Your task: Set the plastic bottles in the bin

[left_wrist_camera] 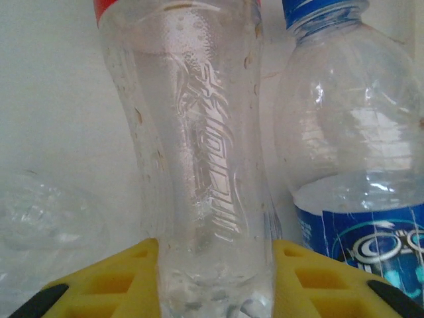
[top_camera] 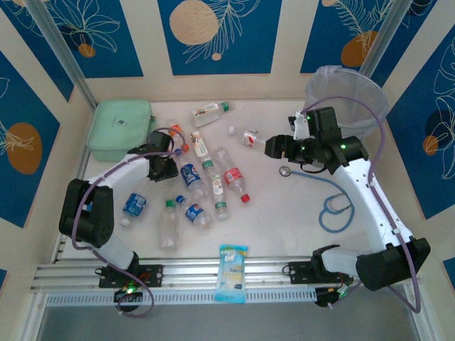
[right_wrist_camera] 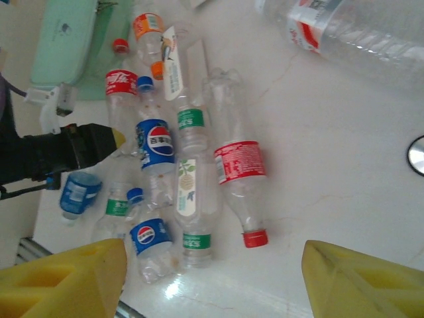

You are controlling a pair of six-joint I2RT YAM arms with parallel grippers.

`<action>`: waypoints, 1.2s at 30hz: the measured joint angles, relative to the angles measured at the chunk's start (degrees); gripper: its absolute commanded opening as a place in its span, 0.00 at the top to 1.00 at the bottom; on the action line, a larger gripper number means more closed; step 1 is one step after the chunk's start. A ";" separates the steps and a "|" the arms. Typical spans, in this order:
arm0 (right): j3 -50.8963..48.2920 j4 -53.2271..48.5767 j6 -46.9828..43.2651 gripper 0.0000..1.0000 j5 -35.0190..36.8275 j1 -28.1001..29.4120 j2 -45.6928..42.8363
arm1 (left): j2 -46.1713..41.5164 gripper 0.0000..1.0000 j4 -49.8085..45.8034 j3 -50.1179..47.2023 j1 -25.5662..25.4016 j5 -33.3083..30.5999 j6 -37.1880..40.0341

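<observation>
- One clear bottle, waisted and embossed, with a red label at the top of the left wrist view, is straddled near its base by my left gripper, whose yellow jaws are still closing on it
- Just beside it, at right, lies a rounder bottle with a blue label; both look empty
- My right gripper stands wide, with its yellow foam fingers in the lower corners and nothing between them
- About ten more plastic bottles lie flat on the white table, centre-left of the top view, thin and crinkled
- The bin, round and lined with a filmy clear bag, sits at upper right; I cannot tell its contents
- A mint-green lidded box sits shut at upper left
</observation>
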 measured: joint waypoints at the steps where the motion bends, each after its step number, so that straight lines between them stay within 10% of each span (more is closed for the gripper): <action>1: 0.04 0.52 0.46 0.31 -0.83 0.15 0.07 | -1.01 0.68 -0.87 0.09 -0.26 0.00 0.02; 9: 3.50 5.95 4.68 0.33 -8.13 3.89 5.92 | -10.51 0.68 -5.18 7.45 -5.31 4.44 2.86; 22: 5.97 19.71 12.79 0.16 -15.02 7.28 17.35 | -12.00 0.71 14.69 9.44 -15.65 30.29 -3.28; 36: 9.42 19.98 12.92 0.58 -15.52 6.25 20.02 | -10.86 0.64 24.04 8.35 -16.68 34.93 -8.07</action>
